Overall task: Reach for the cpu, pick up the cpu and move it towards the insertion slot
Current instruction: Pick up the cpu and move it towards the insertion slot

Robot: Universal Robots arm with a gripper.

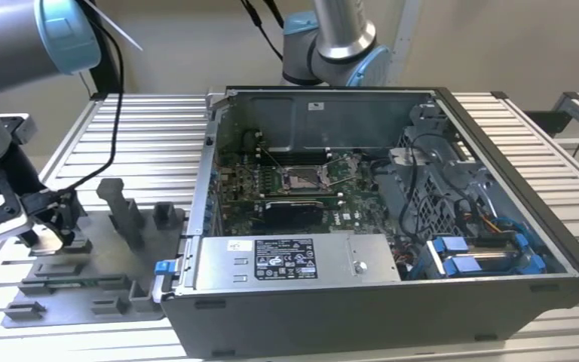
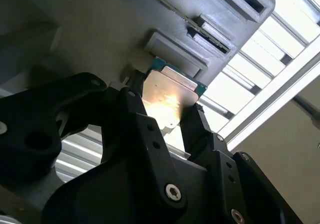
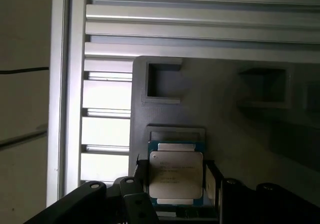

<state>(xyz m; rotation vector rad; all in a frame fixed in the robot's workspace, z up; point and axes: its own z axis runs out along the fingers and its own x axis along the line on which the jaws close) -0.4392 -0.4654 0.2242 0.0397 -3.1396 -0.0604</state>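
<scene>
the black end effector hung low over a flat grey plastic fixture plate at the exterior view's left, on the ribbed aluminium worktop. in the second wrist view its two dark fingers pressed against opposite edges of the cpu, a thin square chip with a pale silvery metal face and a green rim, so it was grasping the cpu. in the first wrist view the cpu sat just beside a shallow grey pocket in the plate. the insertion slot, a shiny metal-framed socket on the green board inside the open dark computer case, lay well apart, toward the exterior view's right.
</scene>
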